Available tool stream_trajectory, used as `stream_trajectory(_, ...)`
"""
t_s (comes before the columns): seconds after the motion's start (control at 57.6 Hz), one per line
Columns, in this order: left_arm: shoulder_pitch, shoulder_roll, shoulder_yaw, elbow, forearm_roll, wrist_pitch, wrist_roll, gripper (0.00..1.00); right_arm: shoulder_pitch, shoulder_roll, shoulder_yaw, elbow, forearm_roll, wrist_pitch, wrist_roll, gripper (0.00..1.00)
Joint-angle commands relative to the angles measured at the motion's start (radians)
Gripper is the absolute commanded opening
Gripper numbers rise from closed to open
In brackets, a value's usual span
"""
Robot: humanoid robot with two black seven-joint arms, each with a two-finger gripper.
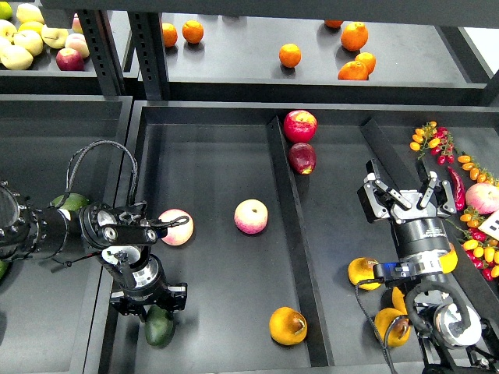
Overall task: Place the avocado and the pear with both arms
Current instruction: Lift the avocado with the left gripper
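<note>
The dark green avocado [159, 329] lies at the near edge of the middle tray's left compartment [210, 156]. My left gripper [150, 302] hangs right over its top end, touching or nearly so; its dark fingers blend together, so I cannot tell whether they grip. The yellow-orange pear [288, 326] with a dark patch lies near the front of the same compartment, beside the divider [290, 234]. My right gripper [406, 195] is open and empty, raised over the right compartment, far from the pear.
Two pink-cream peaches [176, 227] [251, 216] lie mid-compartment. Two red apples [300, 125] [302, 157] sit beyond the divider. Yellow-orange fruits [363, 273] [391, 326] lie by my right arm. Cherry tomatoes and chillies [456, 167] are at right. Oranges [355, 37] are on the back shelf.
</note>
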Motion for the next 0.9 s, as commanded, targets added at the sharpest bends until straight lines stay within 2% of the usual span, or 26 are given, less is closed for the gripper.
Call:
stream_trajectory(0.0,-0.009,0.0,0.0,-0.001,-0.023,0.0,0.0,0.32,0.0,0.0,0.0,0.0,-0.001,0.0,0.0,1.0)
stream_trajectory(0.226,-0.035,0.0,0.0,-0.008,-0.054,0.0,0.0,0.23,0.0,0.0,-0.002,0.0,-0.001,0.0,0.0,1.0)
stream_trajectory(0.417,-0.061,0.0,-0.002,-0.018,-0.062,0.0,0.0,0.23,0.0,0.0,-0.002,-0.002,-0.001,0.0,0.0,1.0)
stream_trajectory(0.573,-0.128,0.0,-0.012,-0.047,-0.058,0.0,0.0,0.23,0.0,0.0,-0.003,-0.002,0.0,0.0,0.0,1.0)
stream_trajectory(0.886,-0.194,0.12,-0.017,-0.063,-0.054,0.0,0.0,0.23,0.0,0.0,-0.003,0.001,0.0,0.0,0.0,1.0)
